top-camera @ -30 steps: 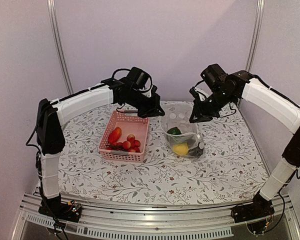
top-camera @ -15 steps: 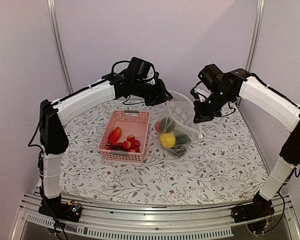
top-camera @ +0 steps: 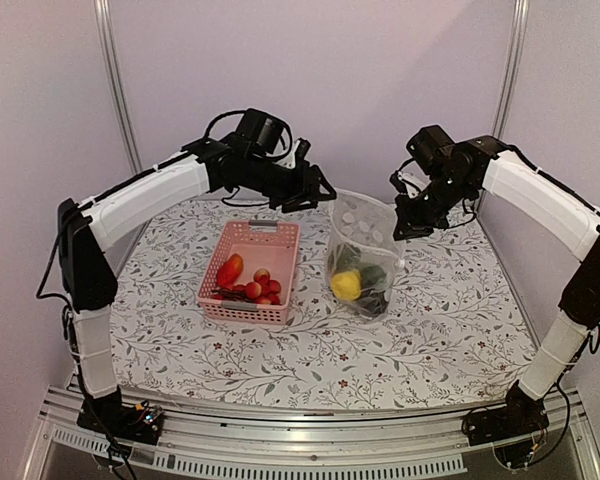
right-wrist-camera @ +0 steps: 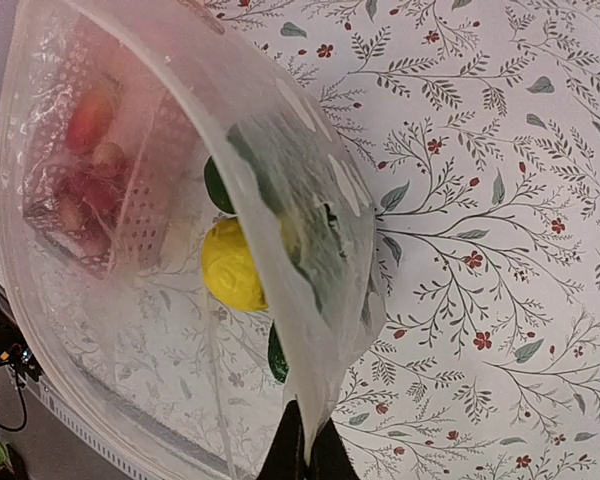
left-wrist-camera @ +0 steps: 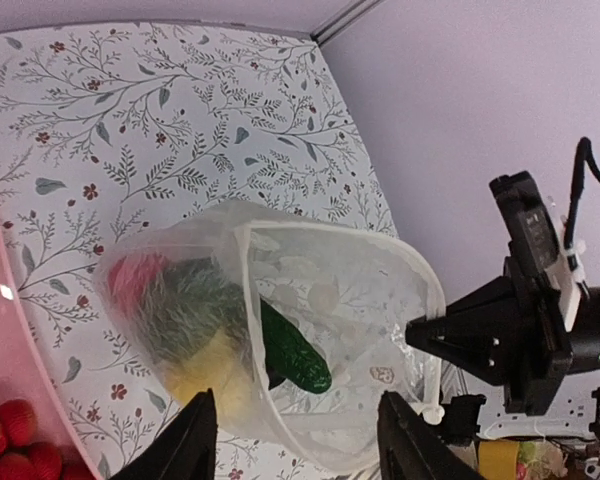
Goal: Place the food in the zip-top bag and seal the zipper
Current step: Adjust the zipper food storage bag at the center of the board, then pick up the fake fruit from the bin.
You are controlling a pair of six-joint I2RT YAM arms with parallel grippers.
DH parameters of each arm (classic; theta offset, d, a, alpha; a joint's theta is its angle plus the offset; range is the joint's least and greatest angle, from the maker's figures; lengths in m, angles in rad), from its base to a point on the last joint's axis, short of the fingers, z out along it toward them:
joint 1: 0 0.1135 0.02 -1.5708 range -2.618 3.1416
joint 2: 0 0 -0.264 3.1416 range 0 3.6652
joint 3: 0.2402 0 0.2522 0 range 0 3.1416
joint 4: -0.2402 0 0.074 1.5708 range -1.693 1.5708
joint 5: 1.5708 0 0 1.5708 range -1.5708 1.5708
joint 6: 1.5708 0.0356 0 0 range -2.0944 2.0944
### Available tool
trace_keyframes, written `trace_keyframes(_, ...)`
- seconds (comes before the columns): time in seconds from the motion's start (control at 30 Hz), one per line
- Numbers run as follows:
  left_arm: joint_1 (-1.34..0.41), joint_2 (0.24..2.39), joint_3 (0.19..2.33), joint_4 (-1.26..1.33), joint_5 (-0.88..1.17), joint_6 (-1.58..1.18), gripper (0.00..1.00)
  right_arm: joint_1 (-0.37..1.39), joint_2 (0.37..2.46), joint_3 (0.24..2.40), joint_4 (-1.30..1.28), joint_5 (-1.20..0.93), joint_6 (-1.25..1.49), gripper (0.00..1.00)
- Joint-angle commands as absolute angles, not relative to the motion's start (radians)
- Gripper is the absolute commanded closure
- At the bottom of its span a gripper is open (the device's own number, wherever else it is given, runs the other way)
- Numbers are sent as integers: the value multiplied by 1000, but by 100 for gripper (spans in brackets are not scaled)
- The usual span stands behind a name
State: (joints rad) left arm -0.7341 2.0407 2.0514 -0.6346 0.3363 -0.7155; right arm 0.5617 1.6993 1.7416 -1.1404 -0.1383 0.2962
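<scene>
My right gripper [top-camera: 408,226] pinches the zip-top bag [top-camera: 365,240] by its right rim, mid-frame. My left gripper [top-camera: 318,192], jaws apart and empty, hangs just left of it.

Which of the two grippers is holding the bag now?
The right gripper: it is pinched shut on the edge of the bag. The left gripper is open and grips nothing.

High behind the near edge of the table [top-camera: 440,330], the top camera looks down from afar. The 2 wrist cameras hang close; all 3 share the zip-top bag [left-wrist-camera: 350,300], 6 o'clock in the left's view, 9 o'clock in the right's.
</scene>
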Motion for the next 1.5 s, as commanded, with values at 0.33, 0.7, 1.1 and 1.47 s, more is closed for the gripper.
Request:
trace_keyframes(0.33, -646, 1246, 1128, -469, 133, -481, 46, 557, 1680, 1703, -1078, -184, 286, 100)
trace_keyframes(0.7, -554, 1026, 772, -390, 154, -556, 47, 557, 1696, 1730, -1084, -199, 276, 100)
trace_keyframes(1.1, -494, 1078, 661, -304, 190, -641, 60, 557, 1701, 1777, -1122, -215, 288, 100)
trace_keyframes(1.47, -461, 1235, 710, -279, 197, -669, 66, 557, 1674, 1745, -1113, -216, 304, 100)
